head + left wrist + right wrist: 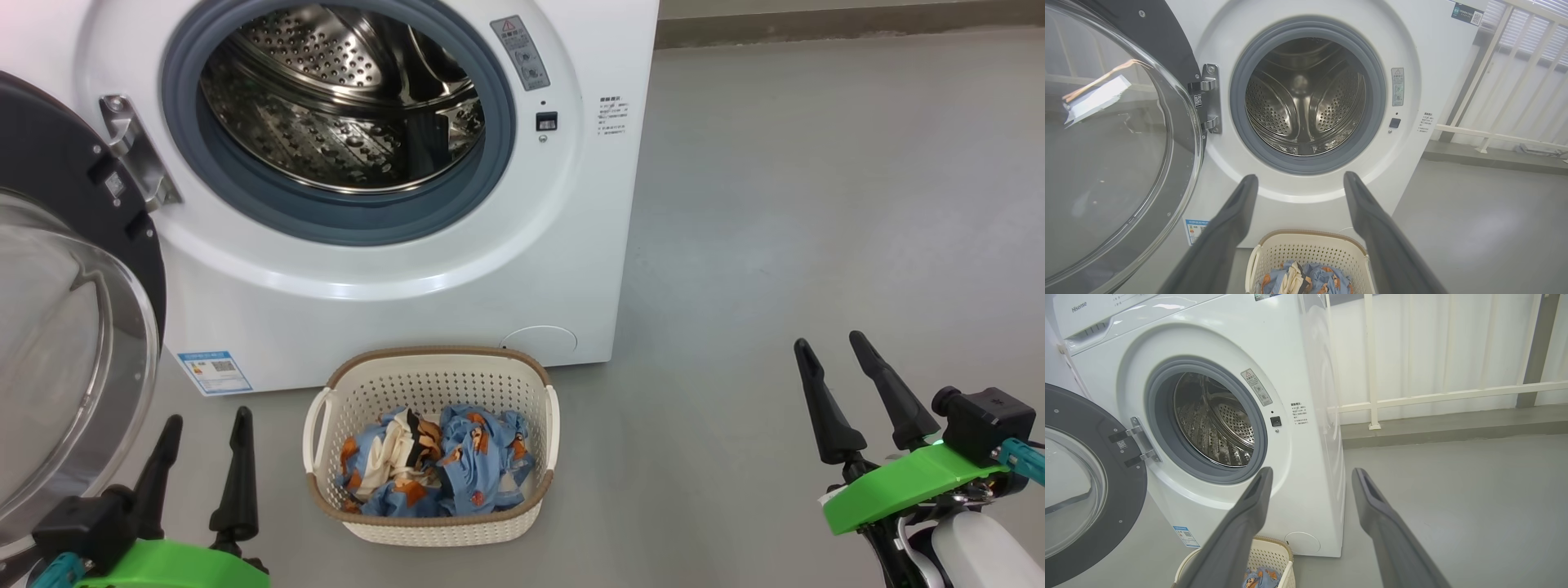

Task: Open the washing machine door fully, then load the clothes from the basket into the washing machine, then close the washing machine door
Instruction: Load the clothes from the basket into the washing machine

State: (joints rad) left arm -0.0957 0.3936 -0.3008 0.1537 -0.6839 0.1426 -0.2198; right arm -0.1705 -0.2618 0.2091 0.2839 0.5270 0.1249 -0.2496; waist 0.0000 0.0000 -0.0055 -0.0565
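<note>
The white washing machine (392, 310) (1425, 73) (1310, 457) stands ahead with its steel drum (343, 90) (1304, 98) (1216, 420) bare. Its door (65, 327) (1106, 143) (1086, 482) is swung wide open to the left. On the floor in front sits the cream basket (433, 384) (1310, 249) (1269, 549), holding the light-blue clothes (465, 465) (1323, 279) (1261, 577). Left of the basket my left gripper (206, 420) (1300, 179) is open, holding nothing. My right gripper (829, 343) (1310, 473) is open too, far to the basket's right over bare floor.
Grey floor (816, 204) stretches to the right of the machine. A white railing (1412, 400) (1502, 81) on a low kerb runs behind it. The open door's glass bowl bulges out close to my left arm.
</note>
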